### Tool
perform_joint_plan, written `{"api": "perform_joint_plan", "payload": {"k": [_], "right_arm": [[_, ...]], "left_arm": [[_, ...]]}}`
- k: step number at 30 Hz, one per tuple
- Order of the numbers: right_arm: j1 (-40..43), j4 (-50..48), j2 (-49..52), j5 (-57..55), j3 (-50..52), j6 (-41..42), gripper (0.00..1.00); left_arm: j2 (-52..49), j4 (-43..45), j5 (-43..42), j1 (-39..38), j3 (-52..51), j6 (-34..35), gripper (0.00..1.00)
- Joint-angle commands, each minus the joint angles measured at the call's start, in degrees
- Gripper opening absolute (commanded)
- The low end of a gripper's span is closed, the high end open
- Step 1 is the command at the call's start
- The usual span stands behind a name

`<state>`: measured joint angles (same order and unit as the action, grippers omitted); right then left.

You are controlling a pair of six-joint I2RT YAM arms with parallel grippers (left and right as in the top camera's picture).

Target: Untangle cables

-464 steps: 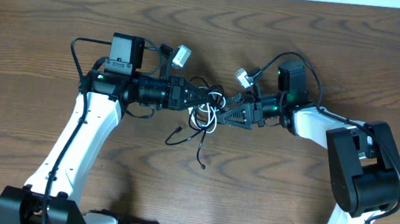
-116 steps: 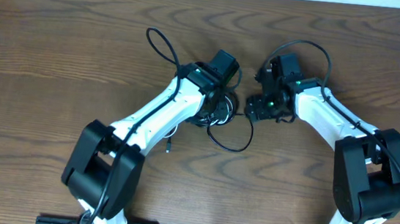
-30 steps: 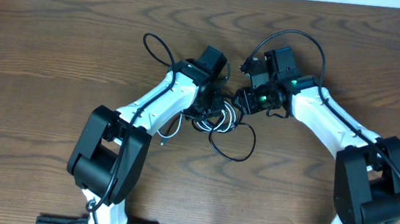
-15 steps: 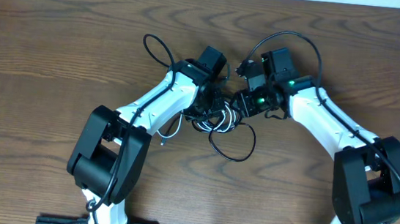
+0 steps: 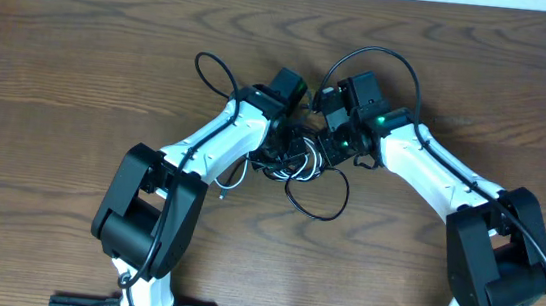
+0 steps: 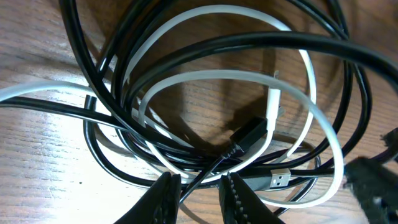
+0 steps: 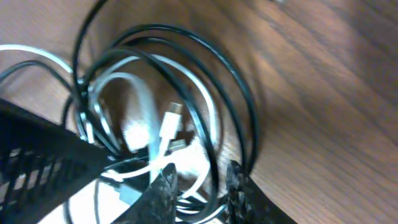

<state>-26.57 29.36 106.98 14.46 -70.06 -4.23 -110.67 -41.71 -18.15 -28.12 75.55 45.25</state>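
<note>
On the wooden table (image 5: 57,102), the left arm (image 5: 203,146) reaches up and to the right from its base at the lower left. The left gripper (image 5: 291,143) points down onto the left edge of the cables (image 5: 302,168). A white cable end (image 5: 235,175) shows just beside that arm's forearm.

In the left wrist view, its fingertips (image 6: 166,193) stand at the bottom edge with a narrow gap between them. A thin black cable (image 6: 208,170) runs down from a black plug (image 6: 252,134) into that gap. I cannot tell whether the jaws actually pinch it. Above the fingertips the white cable (image 6: 217,73) loops twice among several black strands. Its white plug (image 6: 273,102) hangs inside the loop, and a silver USB plug (image 6: 281,180) lies low on the right.

The tangle sits at the middle of the table, between the two grippers. One black loop (image 5: 333,204) trails out toward the near edge.

The right gripper (image 5: 327,143) meets the right side of the bundle, near the left gripper. In the right wrist view, its fingertips (image 7: 163,186) are set narrowly apart, and a white strand and a black strand cross between them. I cannot tell whether they are clamped. The white plug lies inside the black coils (image 7: 242,93), and the left gripper's dark body fills the lower left. The right arm (image 5: 441,179) stretches back to its base at the lower right.
</note>
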Motion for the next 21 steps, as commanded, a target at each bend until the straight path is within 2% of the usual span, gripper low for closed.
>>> {"api": "perform_joint_plan", "payload": {"k": [1,5,6,9,10,14,18,21], "right_arm": [[-0.11,-0.07,0.9,-2.54,0.55,-0.11,0.22],[0.07,-0.68,2.45,-2.54,0.55,1.11,0.2],[0.07,-0.7,2.54,-2.54,0.55,1.77,0.22],[0.11,-0.48,2.25,-2.49,0.31,2.49,0.43],[0.15,-0.31,2.05,-2.47,0.13,2.49,0.46],[0.98,0.68,0.24,-0.94,-0.44,2.47,0.52],[1.4,1.01,-1.86,5.84,-0.44,2.4,0.57],[1.4,1.07,-1.86,6.64,-0.42,1.66,0.66]], "left_arm": [[-0.68,0.28,-0.72,0.39,-0.35,1.18,0.27],[-0.68,0.94,-0.7,0.39,-0.35,1.57,0.27],[-0.68,1.07,-0.68,0.39,-0.35,1.57,0.27],[-0.68,1.14,-0.61,0.46,-0.35,1.53,0.27],[-0.68,1.09,-0.44,0.57,-0.35,1.53,0.27],[-0.68,1.05,-0.26,1.38,-0.35,0.92,0.27],[-0.68,0.0,-0.31,2.89,-0.35,0.2,0.27],[-0.68,-0.68,-0.66,3.48,-0.35,-0.79,0.27]]}}
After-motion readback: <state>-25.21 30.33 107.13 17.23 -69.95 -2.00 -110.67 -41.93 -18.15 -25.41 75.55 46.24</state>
